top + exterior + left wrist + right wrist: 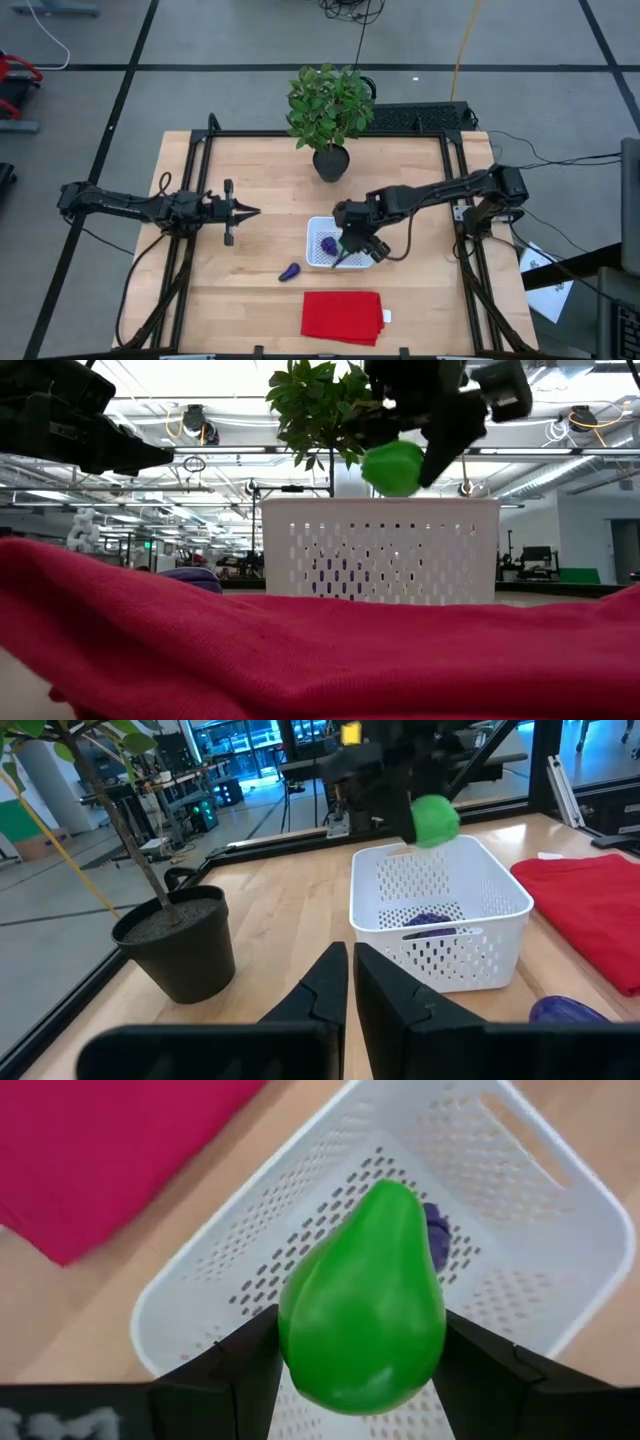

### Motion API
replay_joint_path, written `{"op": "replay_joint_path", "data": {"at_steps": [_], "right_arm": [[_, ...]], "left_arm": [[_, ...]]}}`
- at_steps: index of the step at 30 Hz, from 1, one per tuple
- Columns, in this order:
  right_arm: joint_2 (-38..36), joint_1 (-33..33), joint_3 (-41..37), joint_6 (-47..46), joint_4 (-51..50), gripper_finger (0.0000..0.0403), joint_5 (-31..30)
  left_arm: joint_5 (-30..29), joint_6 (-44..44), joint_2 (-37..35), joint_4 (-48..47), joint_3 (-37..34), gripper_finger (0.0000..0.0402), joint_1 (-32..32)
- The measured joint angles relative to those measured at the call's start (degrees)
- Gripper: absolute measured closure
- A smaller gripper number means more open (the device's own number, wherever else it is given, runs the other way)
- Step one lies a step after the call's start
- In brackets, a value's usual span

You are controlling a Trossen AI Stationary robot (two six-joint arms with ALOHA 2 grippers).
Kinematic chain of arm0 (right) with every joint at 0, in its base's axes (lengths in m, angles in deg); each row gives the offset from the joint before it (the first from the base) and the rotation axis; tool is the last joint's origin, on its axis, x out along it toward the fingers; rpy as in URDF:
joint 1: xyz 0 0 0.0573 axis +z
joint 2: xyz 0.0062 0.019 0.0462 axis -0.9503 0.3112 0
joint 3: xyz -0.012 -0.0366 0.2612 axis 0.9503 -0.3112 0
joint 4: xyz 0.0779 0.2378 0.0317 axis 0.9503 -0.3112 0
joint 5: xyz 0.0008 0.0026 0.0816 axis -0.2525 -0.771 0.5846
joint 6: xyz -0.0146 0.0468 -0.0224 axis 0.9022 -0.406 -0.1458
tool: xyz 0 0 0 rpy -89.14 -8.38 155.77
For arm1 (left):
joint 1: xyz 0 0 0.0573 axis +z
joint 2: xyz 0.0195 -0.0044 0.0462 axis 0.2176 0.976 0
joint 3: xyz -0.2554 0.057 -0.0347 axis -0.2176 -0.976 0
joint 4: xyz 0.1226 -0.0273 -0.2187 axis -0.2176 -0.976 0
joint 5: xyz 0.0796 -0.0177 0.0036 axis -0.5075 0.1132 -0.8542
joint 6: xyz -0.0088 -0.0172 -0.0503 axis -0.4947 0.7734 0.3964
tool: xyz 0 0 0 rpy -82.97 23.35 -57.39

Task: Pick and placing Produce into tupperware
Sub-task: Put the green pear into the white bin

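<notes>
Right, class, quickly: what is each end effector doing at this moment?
Left end effector: closed, empty, away from the white basket.
Right end effector: closed on the green pear-shaped piece above the basket.

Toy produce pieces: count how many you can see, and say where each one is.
3. A green piece is held by the right gripper above the white basket; a purple piece lies inside the basket; another purple piece lies on the table beside it.
</notes>
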Motion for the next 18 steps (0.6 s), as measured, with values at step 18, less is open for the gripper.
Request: {"op": "replay_joint_path", "data": {"at_steps": [18], "right_arm": [[1.4,0.2,-3.6,0.5,11.1,0.0192,-2.1]], "left_arm": [[0.0,0.0,0.0,0.0,0.0,0.0376,0.0]]}}
